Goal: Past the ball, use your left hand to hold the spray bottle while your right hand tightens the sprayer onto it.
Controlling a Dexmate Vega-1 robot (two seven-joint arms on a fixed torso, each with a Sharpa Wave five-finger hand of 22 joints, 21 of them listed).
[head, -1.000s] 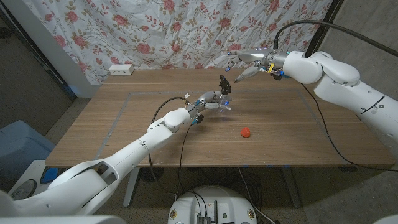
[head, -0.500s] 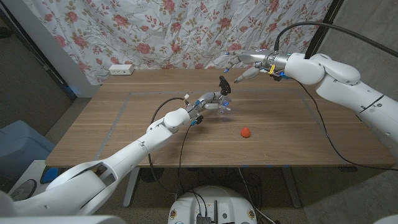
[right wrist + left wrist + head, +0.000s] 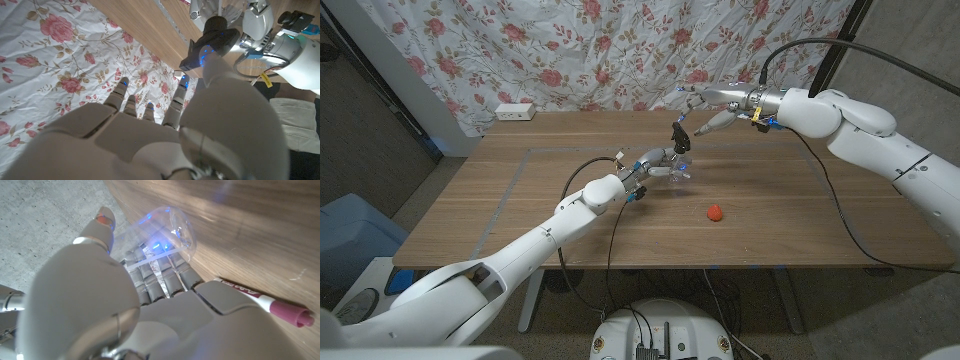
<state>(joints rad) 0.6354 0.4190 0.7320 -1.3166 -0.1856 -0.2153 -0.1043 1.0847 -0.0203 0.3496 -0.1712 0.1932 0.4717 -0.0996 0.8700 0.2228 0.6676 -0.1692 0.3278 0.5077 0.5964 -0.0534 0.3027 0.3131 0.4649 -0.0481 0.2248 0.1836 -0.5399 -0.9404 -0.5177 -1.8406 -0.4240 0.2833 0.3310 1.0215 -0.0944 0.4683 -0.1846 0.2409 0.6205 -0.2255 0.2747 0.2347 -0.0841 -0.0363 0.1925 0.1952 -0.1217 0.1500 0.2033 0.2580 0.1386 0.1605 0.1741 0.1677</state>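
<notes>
Two robot hands, left robot hand (image 3: 658,163) grasping upright spray bottle (image 3: 678,168), right robot hand (image 3: 712,108) released beside black sprayer (image 3: 681,134)

Bottle (image 3: 678,167) behind ball (image 3: 716,212), held above table (image 3: 520,200).

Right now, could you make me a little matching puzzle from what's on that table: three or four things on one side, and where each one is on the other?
Things:
1. red ball
2. spray bottle
3. white power strip
4. right hand

Places:
a. at the table's far left edge by the curtain
b. alone on bare wood, nearest the robot
c. held in the left hand
d. in the air over the black sprayer

Pairs: 1-b, 2-c, 3-a, 4-d
</notes>
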